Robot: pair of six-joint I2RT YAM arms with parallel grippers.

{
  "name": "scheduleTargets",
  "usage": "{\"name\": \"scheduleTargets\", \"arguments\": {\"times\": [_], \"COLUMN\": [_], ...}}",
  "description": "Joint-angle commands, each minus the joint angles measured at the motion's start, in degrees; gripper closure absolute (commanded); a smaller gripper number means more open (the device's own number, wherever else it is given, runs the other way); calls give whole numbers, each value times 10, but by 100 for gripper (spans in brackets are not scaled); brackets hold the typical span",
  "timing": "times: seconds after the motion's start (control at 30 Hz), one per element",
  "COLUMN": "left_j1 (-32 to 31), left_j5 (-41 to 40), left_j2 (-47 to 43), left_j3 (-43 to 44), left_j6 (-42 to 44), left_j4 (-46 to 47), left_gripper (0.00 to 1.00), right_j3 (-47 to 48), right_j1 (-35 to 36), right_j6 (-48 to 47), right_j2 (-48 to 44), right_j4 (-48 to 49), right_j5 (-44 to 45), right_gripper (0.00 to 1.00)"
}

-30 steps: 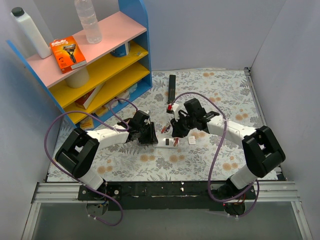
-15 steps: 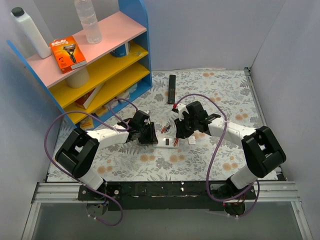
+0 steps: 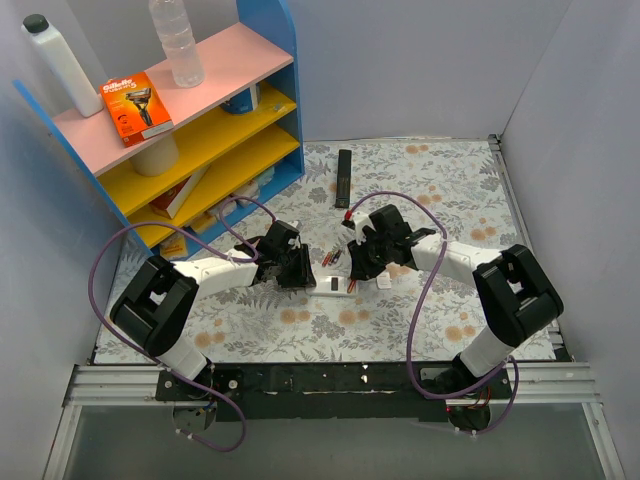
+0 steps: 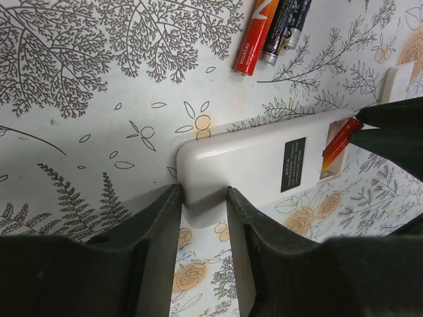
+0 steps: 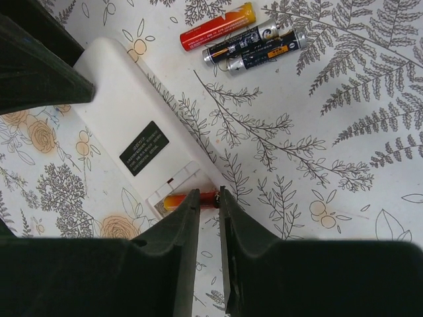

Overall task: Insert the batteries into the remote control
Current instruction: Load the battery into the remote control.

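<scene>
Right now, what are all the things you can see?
remote control: one, white, centre.
held battery: one, red-orange, at the remote's open slot.
loose batteries: three, one red-orange, two dark, beside the remote.
small white piece: one, right of the remote.
black remote: one, farther back.
shelf: one, blue, back left.
bottles: two, clear and white, top shelf.
razor box: one, orange, top shelf.
left hand: black, gripping the remote's end.
right hand: black, pinching the held battery.

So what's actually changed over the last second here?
The right jaws, shut on a battery, eased slightly closer to the open compartment of the remote control. The left jaws stayed clamped on its other end, and the three loose batteries lay where they were.
</scene>
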Motion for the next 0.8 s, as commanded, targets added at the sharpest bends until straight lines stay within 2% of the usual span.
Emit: {"name": "scheduleTargets", "arguments": {"times": [0.0,0.3,0.77], "left_j1": [-2,-2,-2], "left_j5": [-2,-1,-1], "left_j2": [-12,-7,-8], "left_j3": [5,8,5], "left_j6": [2,-1,-9], "left_j4": [5,9,10], "left_gripper": [67,67,67], "right_j3": [-2,9,-2], "right_j1": [-1,0,11], "right_j6": [1,-1,-17], "right_j2": [2,9,26], "right_j4": [11,4,-2], "right_j5": [-23,-56,-67], "right_gripper": [77,91,93]}}
